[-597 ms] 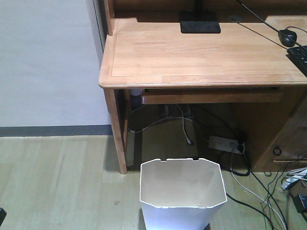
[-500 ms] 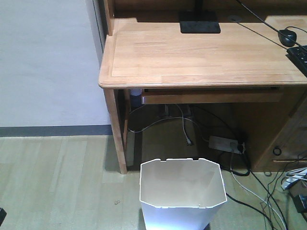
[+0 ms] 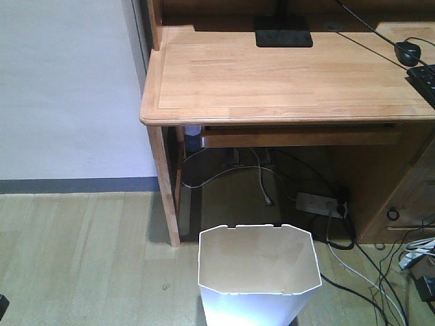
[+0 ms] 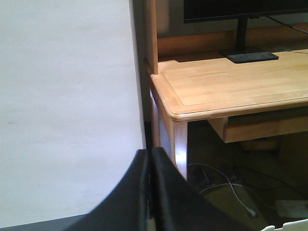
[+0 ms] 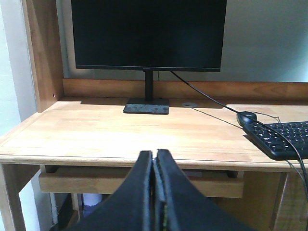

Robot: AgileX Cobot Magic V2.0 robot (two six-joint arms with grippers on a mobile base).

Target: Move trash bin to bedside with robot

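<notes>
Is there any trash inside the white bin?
None that shows. The trash bin stands upright with its top open, and the front view sees only bare inside walls. Its very bottom is hidden, so I cannot tell there.

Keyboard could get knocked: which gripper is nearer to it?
Right, most likely. The right gripper has the keyboard ahead to its right; the left gripper points at the desk left corner, keyboard out of its view.

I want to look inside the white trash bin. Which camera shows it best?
The front-facing view: the trash bin shows its whole rim and its inside. The left wrist view catches only a bit of rim at its bottom corner; the right wrist view shows none.
</notes>
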